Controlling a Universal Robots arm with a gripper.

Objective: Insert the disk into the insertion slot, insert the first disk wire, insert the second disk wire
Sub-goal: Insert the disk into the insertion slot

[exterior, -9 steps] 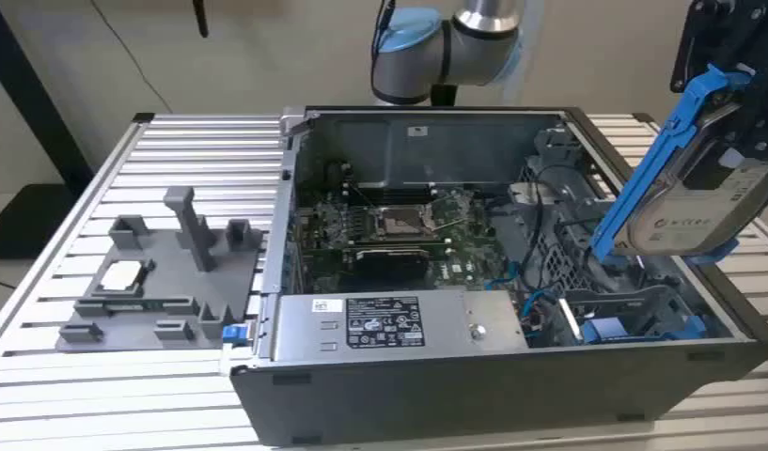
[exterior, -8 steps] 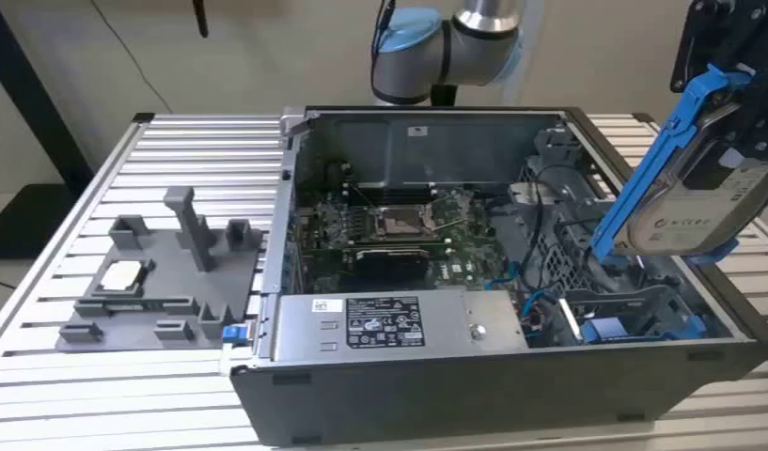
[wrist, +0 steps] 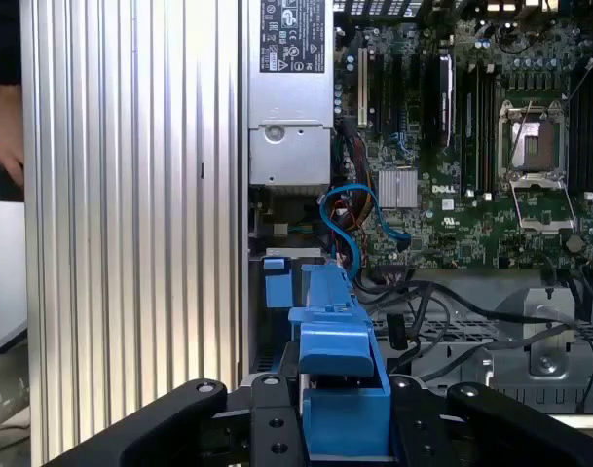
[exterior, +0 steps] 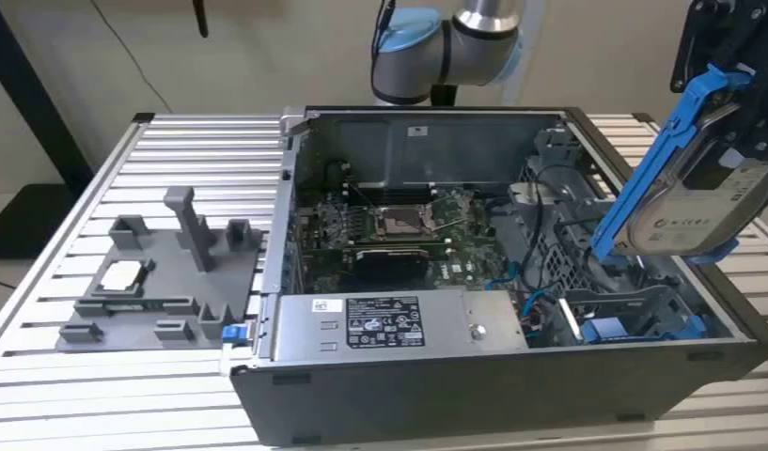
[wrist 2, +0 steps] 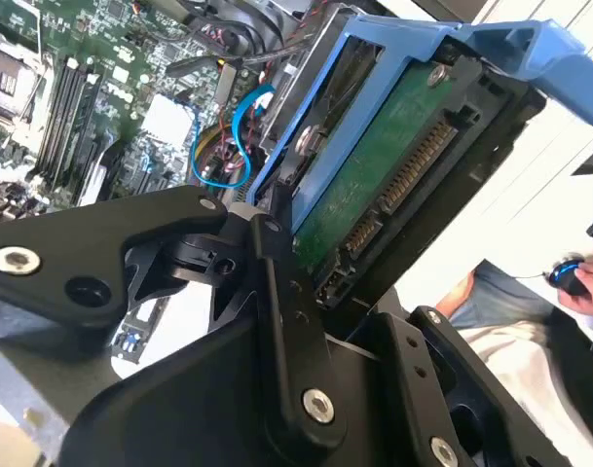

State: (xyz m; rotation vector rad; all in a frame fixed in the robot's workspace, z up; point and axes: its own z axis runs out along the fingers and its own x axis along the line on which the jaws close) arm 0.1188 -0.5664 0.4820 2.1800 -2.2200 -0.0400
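Observation:
My gripper (exterior: 732,132) is shut on the disk (exterior: 691,193), a silver-grey drive with a white label in a bright blue carrier. It hangs tilted in the air over the open computer case's end at the exterior view's right. Under it lies the insertion slot (exterior: 570,268), a grey metal bay with perforated walls. In the second wrist view the disk's green circuit side and connectors (wrist 2: 393,165) face the camera between black fingers (wrist 2: 277,263). The first wrist view looks along the blue carrier (wrist: 335,384), held between the gripper (wrist: 340,423). Loose blue wires (wrist: 345,209) curl inside the case near the bay.
The case (exterior: 484,385) stands on a slatted metal table (exterior: 195,141), with a grey labelled power-supply box (exterior: 384,324) along its near wall and a motherboard (exterior: 397,230) on its floor. A grey plastic fixture tray (exterior: 158,282) lies at the exterior view's left. A person's hand (wrist 2: 580,282) rests off the table.

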